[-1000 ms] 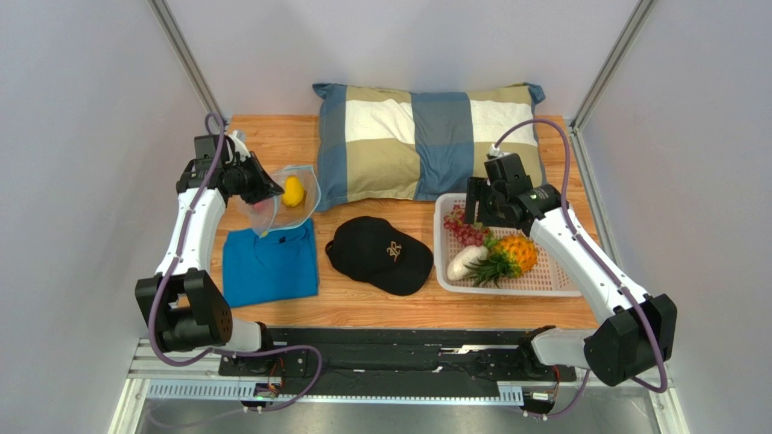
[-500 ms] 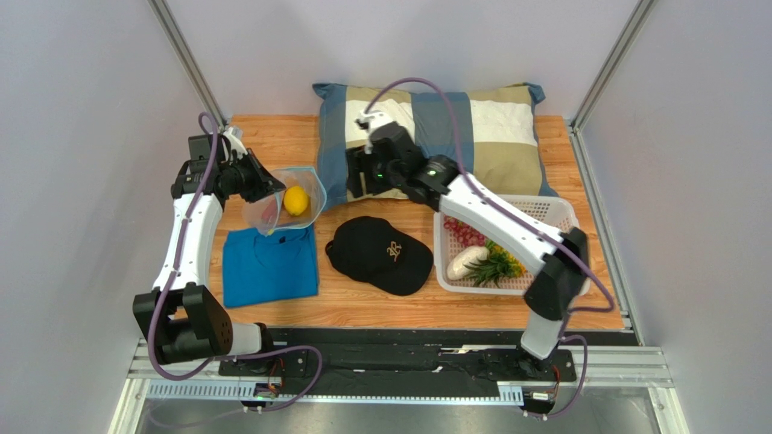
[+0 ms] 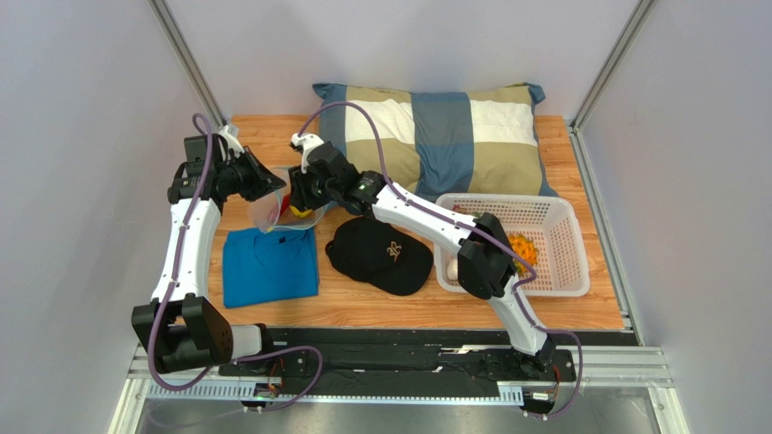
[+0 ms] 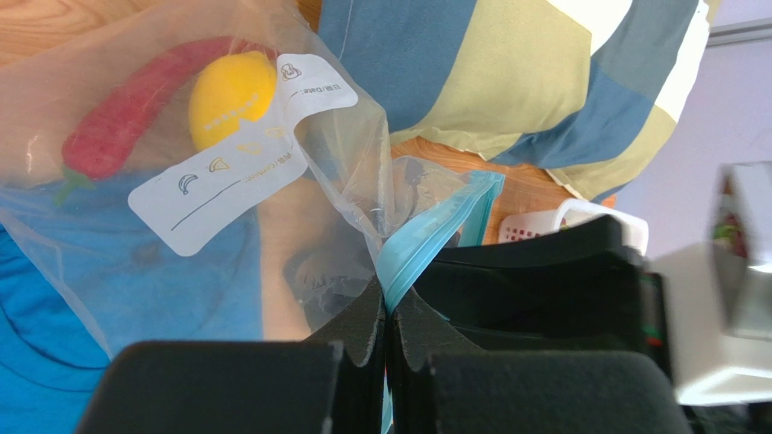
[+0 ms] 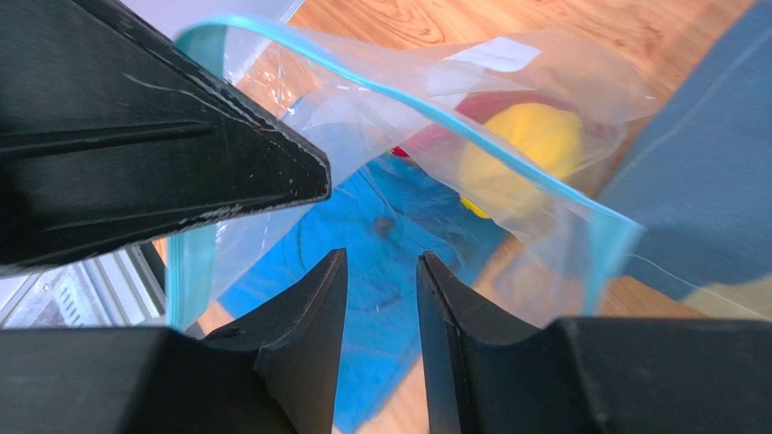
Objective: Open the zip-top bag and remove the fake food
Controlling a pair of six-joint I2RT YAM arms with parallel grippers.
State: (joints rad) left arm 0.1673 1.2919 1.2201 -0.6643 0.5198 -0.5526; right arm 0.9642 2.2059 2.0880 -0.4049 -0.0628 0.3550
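The clear zip-top bag (image 3: pixel 270 206) hangs at the left over the blue shirt, mouth open. My left gripper (image 3: pixel 270 186) is shut on its teal zip strip (image 4: pixel 426 237). The yellow lemon (image 4: pixel 231 90) and red chili (image 4: pixel 122 117) lie inside the bag. My right gripper (image 3: pixel 297 197) is open and empty at the bag's mouth; in the right wrist view the gripper (image 5: pixel 381 256) points into the opening, with the lemon (image 5: pixel 521 154) ahead and to the right. The orange pineapple (image 3: pixel 519 246) and cream-white vegetable (image 3: pixel 450 268) lie in the white basket (image 3: pixel 566 237). The grapes are hidden.
A folded blue shirt (image 3: pixel 270 267) lies under the bag. A black cap (image 3: pixel 376 253) sits mid-table beneath the right arm. A checked pillow (image 3: pixel 435 136) lies along the back. Frame posts stand at both back corners.
My right arm has swung from the basket leftward over the pillow and cap to the bag's mouth. My left gripper has kept hold of the bag, almost still.
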